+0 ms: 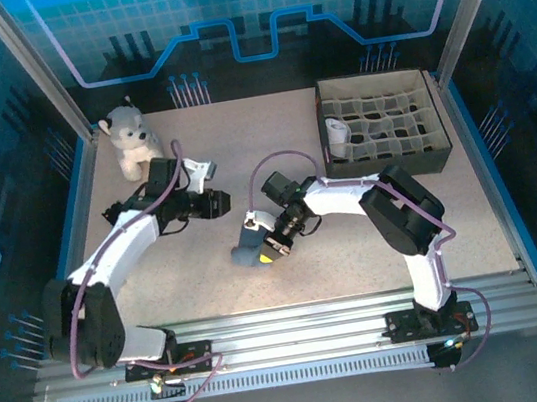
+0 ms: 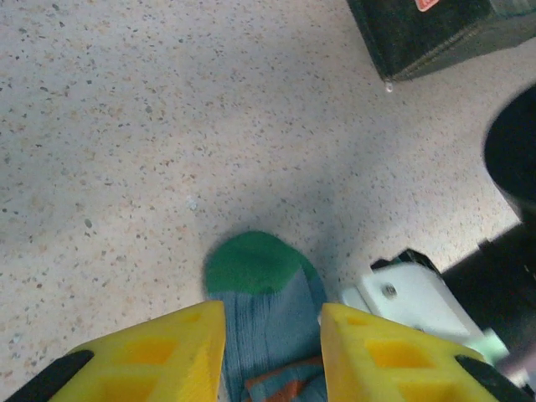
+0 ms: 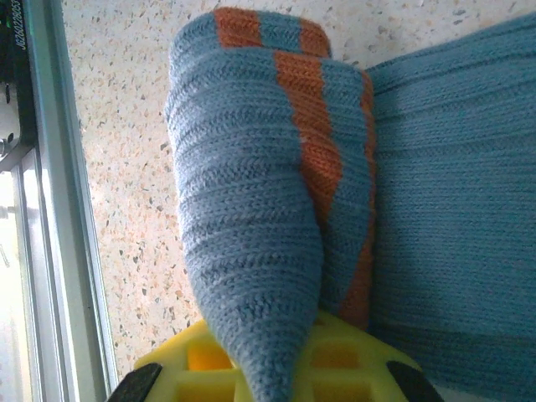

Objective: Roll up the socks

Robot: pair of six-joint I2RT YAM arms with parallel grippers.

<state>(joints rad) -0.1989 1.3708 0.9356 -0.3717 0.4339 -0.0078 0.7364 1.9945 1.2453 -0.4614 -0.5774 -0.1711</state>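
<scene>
Tight in the middle: my left gripper [image 1: 217,206] and right gripper [image 1: 274,248] stand close together at the teal sock [image 1: 248,255], so nothing passes between them. The plush dog [image 1: 128,139] blocks the far-left corner, just behind my left arm. The divided box [image 1: 383,123] fills the far-right corner. Between dog and box the table [image 1: 257,127] lies bare, and so does the stretch right of my right arm. On the right wrist view, the front rail [image 3: 50,209] runs near the sock.
</scene>
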